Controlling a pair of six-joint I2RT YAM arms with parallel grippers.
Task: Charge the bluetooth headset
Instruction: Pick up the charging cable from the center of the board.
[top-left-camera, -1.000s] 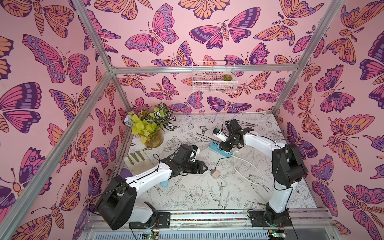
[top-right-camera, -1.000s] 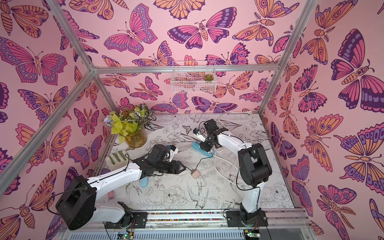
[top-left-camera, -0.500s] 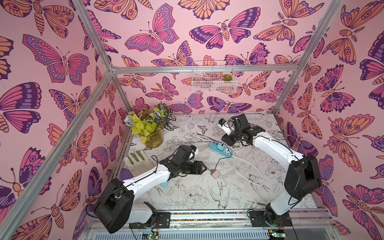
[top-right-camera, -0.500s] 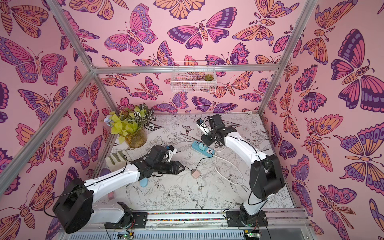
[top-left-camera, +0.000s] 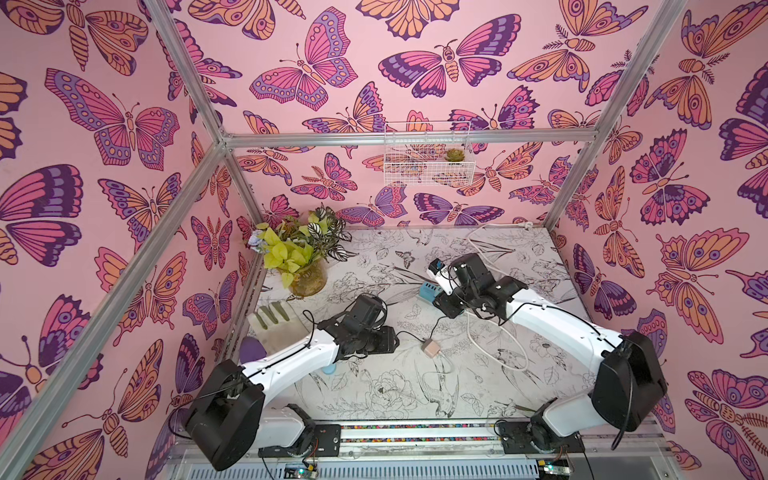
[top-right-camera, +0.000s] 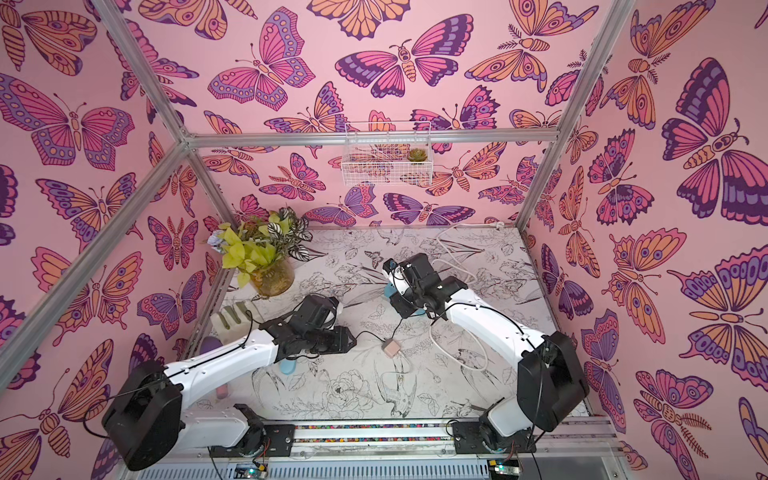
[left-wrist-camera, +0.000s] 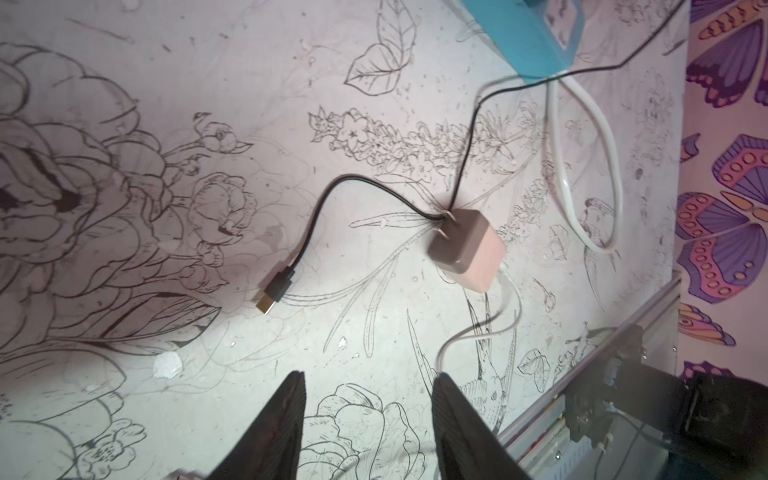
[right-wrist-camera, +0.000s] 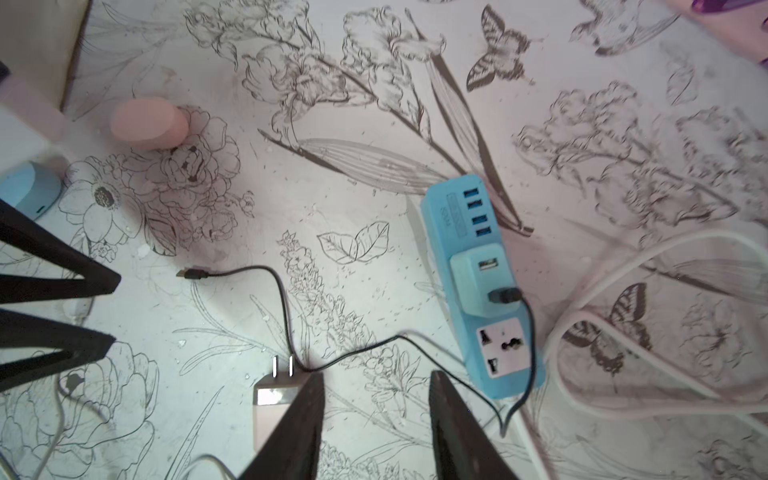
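1. Left gripper (left-wrist-camera: 369, 376): jaws apart and empty, hovering just short of the black cable (left-wrist-camera: 328, 195), whose free plug (left-wrist-camera: 272, 293) lies flat.
2. Right gripper (right-wrist-camera: 376, 374): jaws apart and empty, above the blue power strip (right-wrist-camera: 436, 216).
3. We take the blue rounded object to be the headset (right-wrist-camera: 29, 189). It lies near the left arm, apart from the plug.
4. For a good grasp, we would straddle the plug's black housing and leave its metal tip exposed.
5. We count one strip, four blue USB ports (right-wrist-camera: 476, 212), one adapter (right-wrist-camera: 469, 270), one black cable and one loose pink charger cube (left-wrist-camera: 467, 245).
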